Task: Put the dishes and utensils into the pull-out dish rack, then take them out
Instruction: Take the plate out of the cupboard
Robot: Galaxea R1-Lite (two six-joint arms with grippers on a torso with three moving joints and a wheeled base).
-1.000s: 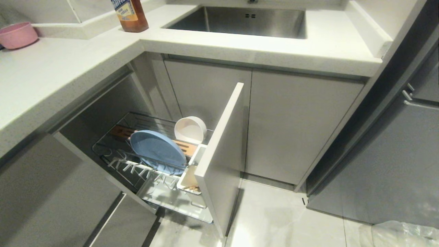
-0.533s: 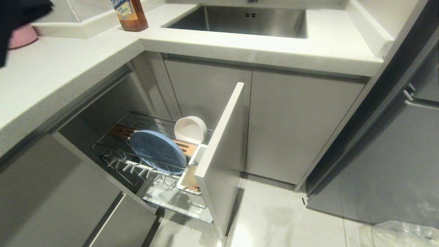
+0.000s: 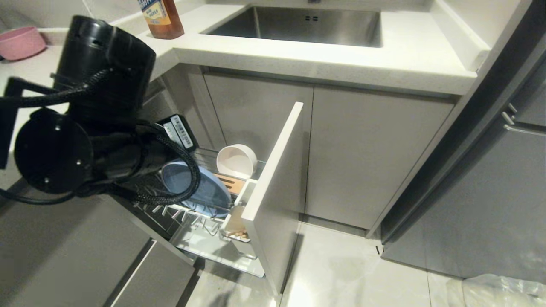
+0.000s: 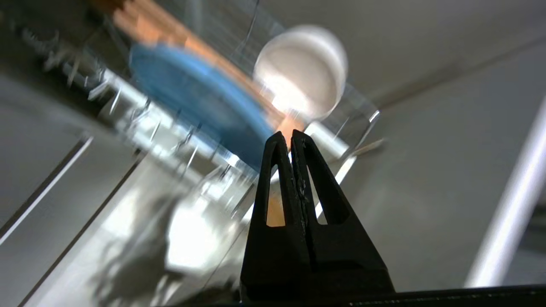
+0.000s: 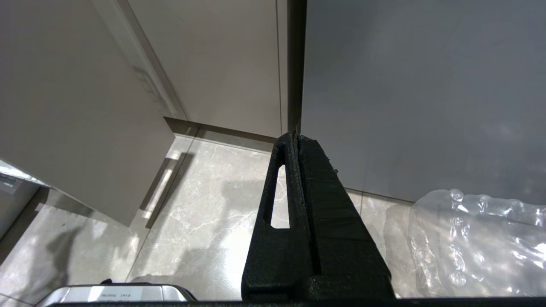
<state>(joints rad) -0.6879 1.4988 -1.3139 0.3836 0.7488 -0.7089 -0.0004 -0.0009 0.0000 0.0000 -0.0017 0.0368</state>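
Kitchen; rack with plate, bowl

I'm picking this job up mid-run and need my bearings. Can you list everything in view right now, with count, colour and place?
plate: one, light blue, standing on edge in the rack, partly behind the left arm
bowl: one, cream-white, on its side at the rack's back
dish rack: one, chrome wire, pulled out under the counter
wooden strip: one, orange-brown, across the rack
utensil cup: one, white, against the drawer front
drawer front: one, pale grey
sink: one, steel, in the counter
bottle: one, amber, beside the sink
pink bowl: one, on the counter's far left
plastic bag: one, clear, on the floor
left gripper: black, shut, empty, above the rack
right gripper: black, shut, empty, over the floor
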